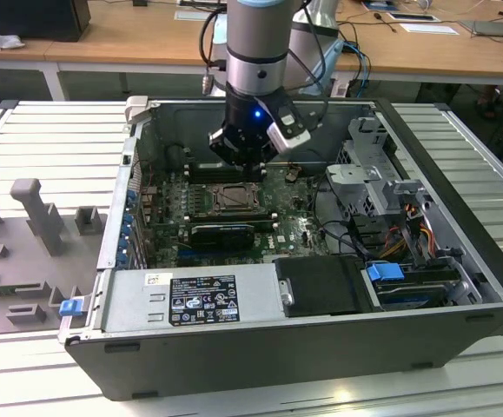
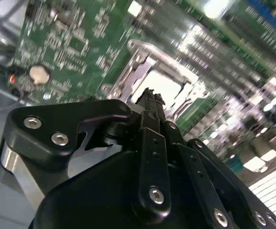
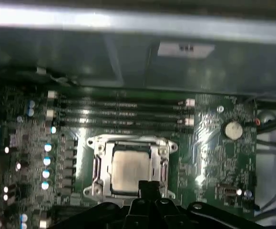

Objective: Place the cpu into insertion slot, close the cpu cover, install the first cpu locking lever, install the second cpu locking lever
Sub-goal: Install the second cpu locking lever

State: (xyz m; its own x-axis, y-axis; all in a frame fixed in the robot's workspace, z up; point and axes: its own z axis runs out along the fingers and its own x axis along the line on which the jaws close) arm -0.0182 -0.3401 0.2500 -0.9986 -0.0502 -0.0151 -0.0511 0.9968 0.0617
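The tool (image 3: 149, 187), pressed together and holding nothing, hovers at the insertion slot (image 3: 130, 167) mid-motherboard, where the cpu (image 3: 129, 164) sits under the cpu cover (image 3: 164, 164). A skewed push there could bend the frame.

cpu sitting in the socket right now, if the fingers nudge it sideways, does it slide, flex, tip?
Probably won't slide: in the first wrist view the cpu lies flat inside the insertion slot, metal frame on all sides. Flex looks unlikely; its pale metal top reads as a rigid plate. Tipping seems unlikely while it lies low and flat. The gripper sits above it.
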